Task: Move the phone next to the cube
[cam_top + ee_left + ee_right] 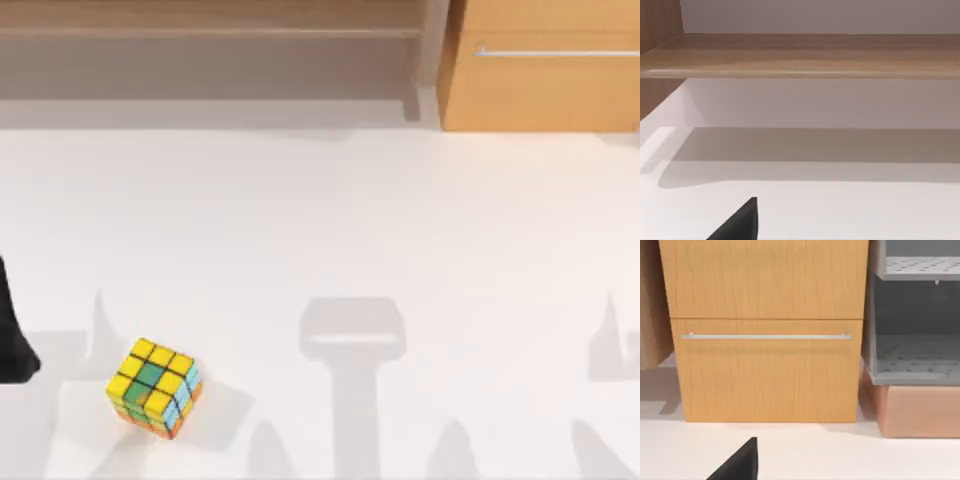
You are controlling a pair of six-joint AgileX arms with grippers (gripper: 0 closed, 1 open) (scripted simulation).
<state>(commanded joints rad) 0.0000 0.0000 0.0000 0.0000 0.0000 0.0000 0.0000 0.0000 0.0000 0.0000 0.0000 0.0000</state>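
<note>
From above, the puzzle cube (154, 388) sits on the white table (330, 230) near its front-left corner. A dark part of the left arm (12, 335) shows at the table's left edge, just left of the cube, so the left arm is likely the nearer one. The phone's place and long axis cannot be told.

The left wrist camera faces a wooden shelf (805, 55) over bare table; one dark fingertip (740, 222) shows, jaws' state unclear.

The right wrist camera faces a wooden drawer cabinet (765, 330) beside a grey rack (915, 320); one dark fingertip (740, 462) shows, state unclear.
</note>
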